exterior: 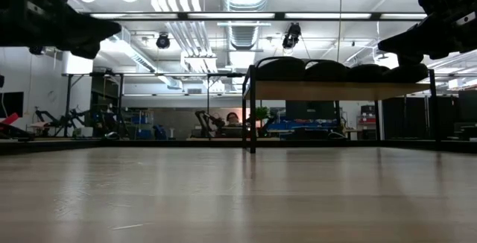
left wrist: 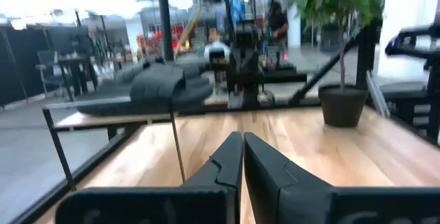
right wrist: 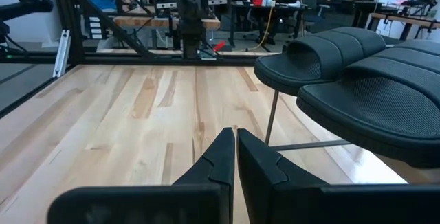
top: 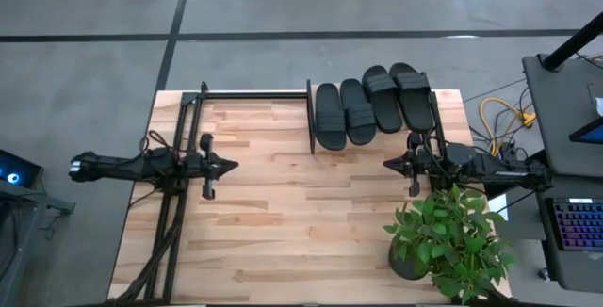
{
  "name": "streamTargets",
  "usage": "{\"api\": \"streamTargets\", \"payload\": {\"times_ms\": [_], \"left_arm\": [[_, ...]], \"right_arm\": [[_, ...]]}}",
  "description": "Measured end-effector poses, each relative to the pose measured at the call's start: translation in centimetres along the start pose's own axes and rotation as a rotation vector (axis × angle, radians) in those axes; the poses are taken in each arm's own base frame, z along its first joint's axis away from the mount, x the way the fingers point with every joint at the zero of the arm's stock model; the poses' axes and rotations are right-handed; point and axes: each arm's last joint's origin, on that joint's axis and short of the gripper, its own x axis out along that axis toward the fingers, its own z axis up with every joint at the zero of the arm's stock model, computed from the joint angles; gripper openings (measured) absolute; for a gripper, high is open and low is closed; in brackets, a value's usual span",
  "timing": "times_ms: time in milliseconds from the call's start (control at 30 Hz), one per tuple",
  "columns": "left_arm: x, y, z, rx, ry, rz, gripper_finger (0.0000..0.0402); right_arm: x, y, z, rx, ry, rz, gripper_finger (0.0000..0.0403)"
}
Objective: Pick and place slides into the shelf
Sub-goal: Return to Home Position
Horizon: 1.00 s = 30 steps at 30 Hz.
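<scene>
All four black slides (top: pixel 372 107) are lying side by side on the shelf (exterior: pixel 335 89), which is standing along the table's (top: pixel 283 241) far edge, toward its right corner. The left gripper (top: pixel 233 166) is hovering over the table's left side, fingers pressed together and holding nothing. The right gripper (top: pixel 386 164) (between the shelf and a potted plant (top: pixel 450 243)) is hanging likewise closed and empty.
</scene>
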Motion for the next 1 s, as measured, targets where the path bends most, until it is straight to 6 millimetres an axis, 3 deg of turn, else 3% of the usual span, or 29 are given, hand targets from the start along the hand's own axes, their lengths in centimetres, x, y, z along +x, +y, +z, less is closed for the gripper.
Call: {"api": "streamTargets", "payload": {"times_ms": [367, 667, 833, 1000], "left_arm": [[-0.3, -0.1, -1.5, -0.066, 0.038, 0.001, 0.0], [-0.1, -0.2, -1.9, -0.06, 0.076, -0.012, 0.0], [-0.1, -0.3, -1.9, -0.059, 0.074, -0.022, 0.0], [-0.2, -0.2, -1.8, -0.043, 0.059, -0.023, 0.0]], "right_arm": [[0.0, 0.0, -0.1, -0.008, 0.011, 0.001, 0.0008], [0.2, 0.1, 0.3, -0.057, -0.085, 0.039, 0.0008], [0.8, 0.1, -1.1, -0.056, -0.081, 0.013, 0.0008], [0.6, 0.2, -0.8, -0.035, -0.109, 0.039, 0.0008]]}}
